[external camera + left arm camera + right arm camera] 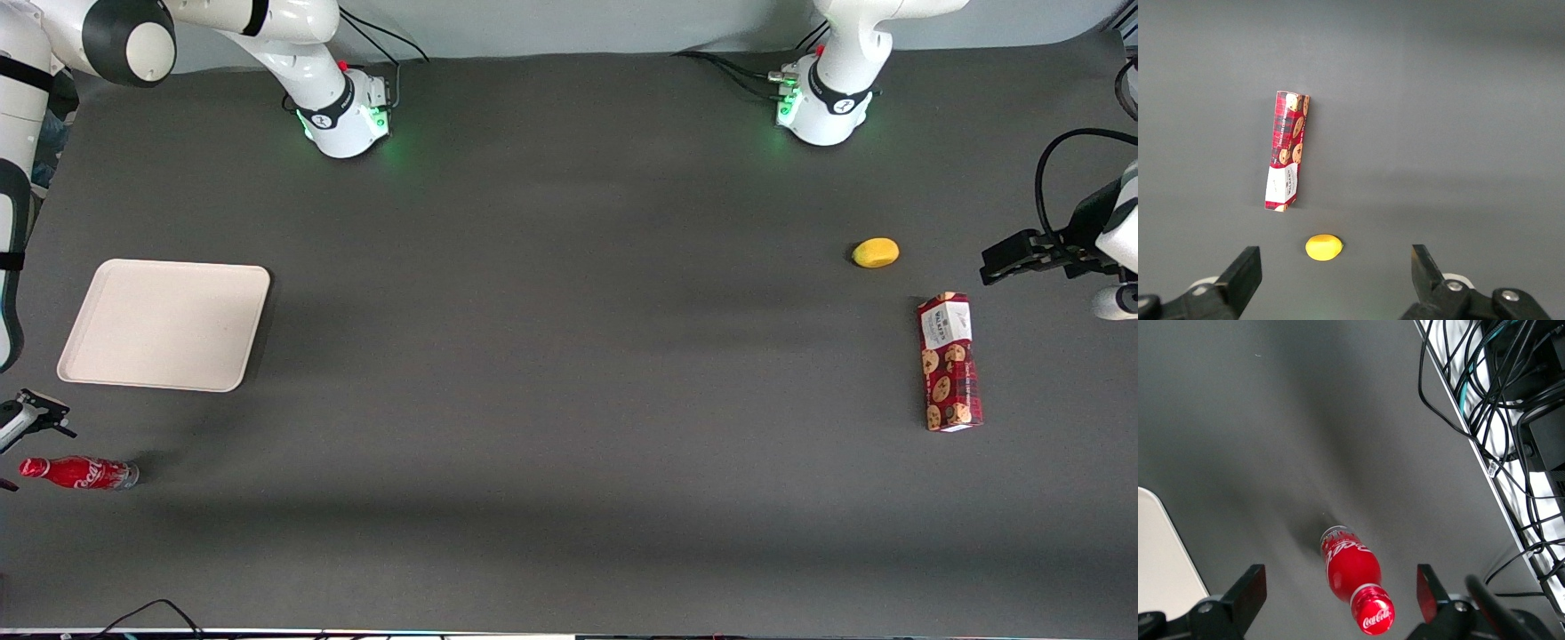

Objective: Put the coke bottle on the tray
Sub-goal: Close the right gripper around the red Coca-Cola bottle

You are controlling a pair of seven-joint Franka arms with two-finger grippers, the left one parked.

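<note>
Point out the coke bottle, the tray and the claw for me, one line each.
coke bottle (1353, 570): right wrist view, on its red body.
tray (164, 324): front view, on its bare flat middle.
claw (1341, 593): right wrist view, midway between its open fingertips, hovering above the lying bottle.

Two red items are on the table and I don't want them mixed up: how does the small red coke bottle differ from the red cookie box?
The slim red coke bottle is round-bodied with a cap; the red cookie box is larger and square-edged. The bottle lies near the off-white rectangular tray, the box at the parked arm's end. The open claw hangs over the bottle, not the box. Both rest on the table.
</note>
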